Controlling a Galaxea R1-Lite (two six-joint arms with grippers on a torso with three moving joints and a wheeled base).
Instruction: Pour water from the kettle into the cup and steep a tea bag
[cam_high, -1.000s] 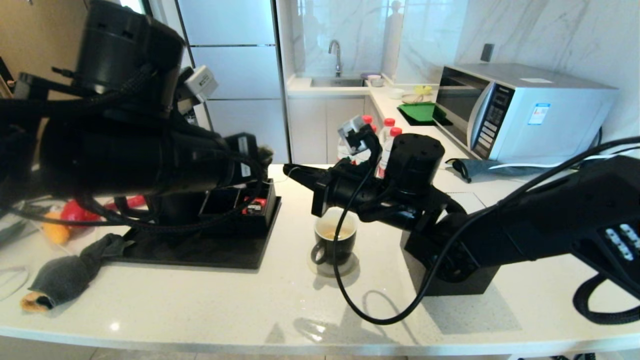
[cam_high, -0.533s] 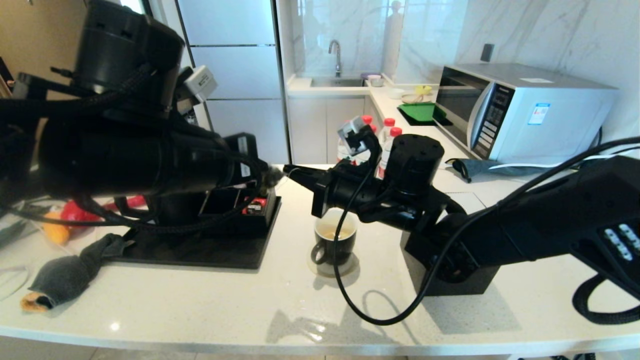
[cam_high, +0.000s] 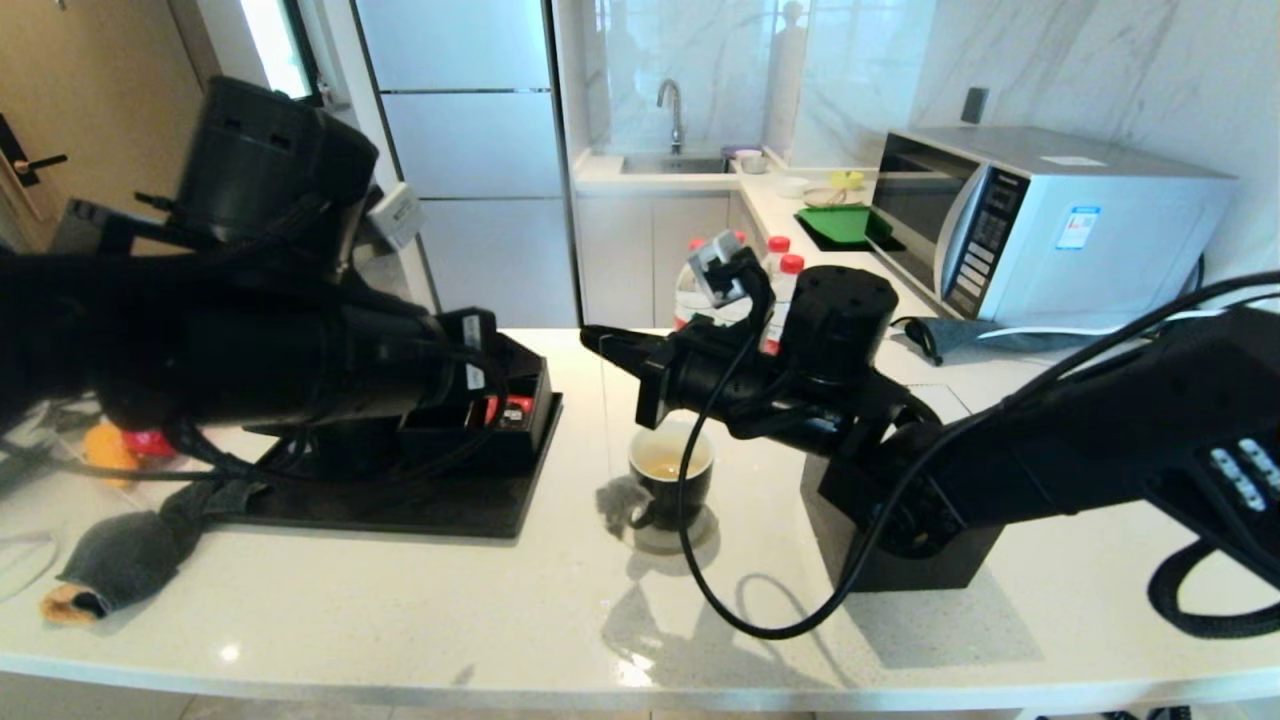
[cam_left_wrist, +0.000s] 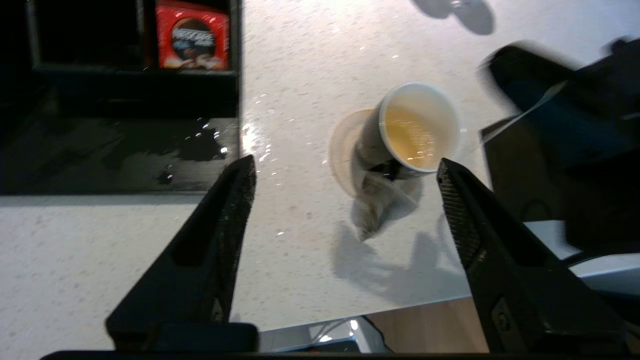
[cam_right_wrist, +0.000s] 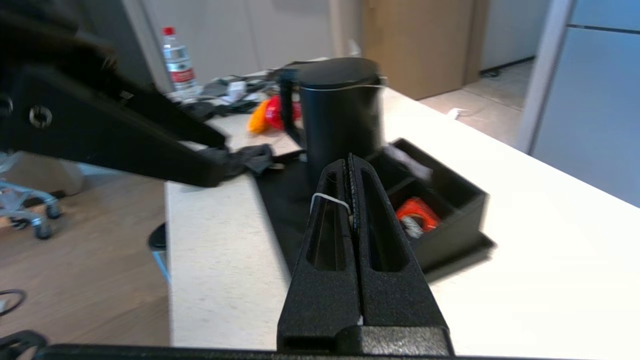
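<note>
The black cup (cam_high: 670, 478) stands on a round coaster mid-counter, with pale yellowish water (cam_left_wrist: 412, 132) in its white inside. My right gripper (cam_high: 600, 345) hovers above and behind it, shut on the tea bag's white string (cam_right_wrist: 327, 200). The grey-green tea bag (cam_high: 618, 497) hangs blurred outside the cup, by its handle, and shows in the left wrist view as the tea bag (cam_left_wrist: 377, 207). My left gripper (cam_left_wrist: 344, 162) is open and holds nothing, drawn back left of the cup. The tall black kettle (cam_right_wrist: 342, 115) stands on the black mat; my left arm hides it in the head view.
A black compartment box (cam_high: 520, 430) with a red packet (cam_left_wrist: 192, 35) sits on a black mat (cam_high: 400, 510). Red-capped bottles (cam_high: 785, 285) and a microwave (cam_high: 1040, 220) stand behind. A grey cloth (cam_high: 140, 545) lies front left. A black block (cam_high: 900, 560) sits under my right arm.
My left gripper has let go of the tea bag and pulled back to the left. The bag has dropped on its string to beside the cup. The right gripper has shifted slightly right.
</note>
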